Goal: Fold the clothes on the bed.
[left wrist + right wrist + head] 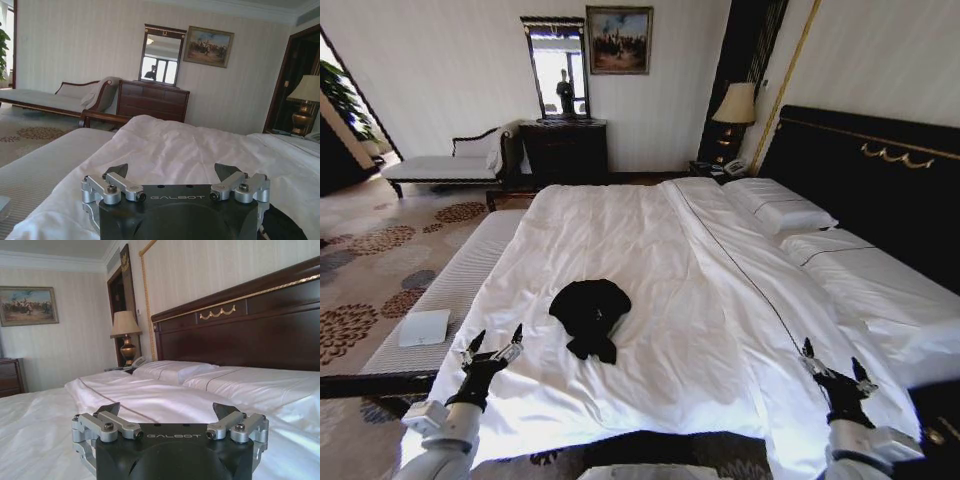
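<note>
Plainly, the crumpled black soft fabric top (590, 315) lies bunched in a dark heap on the white duvet of the large double bed (650, 260), toward the near edge and a little left of the middle, its longer run pointing roughly away from us toward the far side. We hold both arms raised at the bed's near side: our left gripper (492, 350) stands just left of the heap, fingers spread and empty, while our right gripper (833, 372) waits well apart on the other side, likewise spread and holding nothing. We judge the left arm the nearer one, with the garment lying to its right and slightly ahead. Our head view takes in the whole heap; the left wrist view catches a dark patch at its lower corner, probably the garment's edge, and looks toward the dark wooden dresser (152, 100), whereas the right wrist view faces the tall dark headboard (240, 330) and white pillows (172, 371).
</note>
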Motion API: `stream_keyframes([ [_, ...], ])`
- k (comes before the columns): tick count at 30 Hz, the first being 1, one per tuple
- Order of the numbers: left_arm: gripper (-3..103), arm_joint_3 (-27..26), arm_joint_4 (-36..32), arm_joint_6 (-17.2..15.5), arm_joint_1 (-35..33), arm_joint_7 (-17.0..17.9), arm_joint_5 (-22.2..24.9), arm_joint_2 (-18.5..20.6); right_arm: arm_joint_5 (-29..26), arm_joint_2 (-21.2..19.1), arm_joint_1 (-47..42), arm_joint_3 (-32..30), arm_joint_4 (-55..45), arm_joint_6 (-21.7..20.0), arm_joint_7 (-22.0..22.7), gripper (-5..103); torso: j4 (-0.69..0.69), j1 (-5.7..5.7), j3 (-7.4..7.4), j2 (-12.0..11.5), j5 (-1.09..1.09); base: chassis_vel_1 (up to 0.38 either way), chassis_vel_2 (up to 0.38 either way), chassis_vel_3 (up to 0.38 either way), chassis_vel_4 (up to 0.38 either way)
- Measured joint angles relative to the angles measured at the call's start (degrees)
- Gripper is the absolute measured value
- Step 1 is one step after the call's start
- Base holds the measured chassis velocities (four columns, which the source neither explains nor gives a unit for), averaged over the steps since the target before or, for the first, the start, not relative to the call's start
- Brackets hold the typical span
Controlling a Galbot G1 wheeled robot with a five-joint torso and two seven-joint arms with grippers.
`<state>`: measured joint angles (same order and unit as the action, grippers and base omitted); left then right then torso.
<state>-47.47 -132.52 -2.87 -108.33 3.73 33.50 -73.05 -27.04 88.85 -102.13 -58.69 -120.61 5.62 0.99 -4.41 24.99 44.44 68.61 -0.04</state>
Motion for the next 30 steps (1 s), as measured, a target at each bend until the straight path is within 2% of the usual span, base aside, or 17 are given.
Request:
stream_keyframes([
  [12,99,1.27,0.13,-0.43,0.47,0.04,-0.47,-0.15,0.96,1.00,-0.70,1.92,-0.31,0.91,0.28,100,0.00,0.00,0.01,0.00,0.07,0.016,0.020,-0.019,-0.018],
  [13,96,1.47,0.14,-0.53,0.56,0.06,-0.65,-0.11,1.15,1.07,-0.89,2.11,-0.32,0.98,0.26,100,-0.01,0.00,0.01,-0.01,0.06,0.002,0.055,-0.023,-0.029],
  [17,99,1.92,0.14,-1.28,1.57,0.50,-0.94,-0.07,1.91,1.27,-1.47,2.91,-0.32,1.31,0.23,100,0.00,0.00,0.00,0.00,0.03,0.067,0.077,-0.081,-0.078],
  [18,102,1.97,0.09,-1.51,1.91,0.68,-0.93,-0.09,2.18,1.33,-1.61,3.25,-0.37,1.37,0.23,100,0.00,-0.01,0.00,0.00,0.03,0.136,0.124,-0.119,-0.092],
  [22,99,2.17,-0.06,-1.90,2.34,0.96,-0.92,0.07,4.08,1.75,-1.78,4.84,-0.86,1.32,1.20,100,-0.01,0.00,0.00,0.00,0.00,0.124,0.118,-0.149,-0.112],
  [30,99,2.10,0.12,-1.60,1.39,0.85,-0.94,-0.35,5.58,2.51,-2.56,7.02,-1.25,1.41,1.37,100,0.00,-0.01,0.00,0.00,0.03,0.036,0.032,-0.041,-0.024],
])
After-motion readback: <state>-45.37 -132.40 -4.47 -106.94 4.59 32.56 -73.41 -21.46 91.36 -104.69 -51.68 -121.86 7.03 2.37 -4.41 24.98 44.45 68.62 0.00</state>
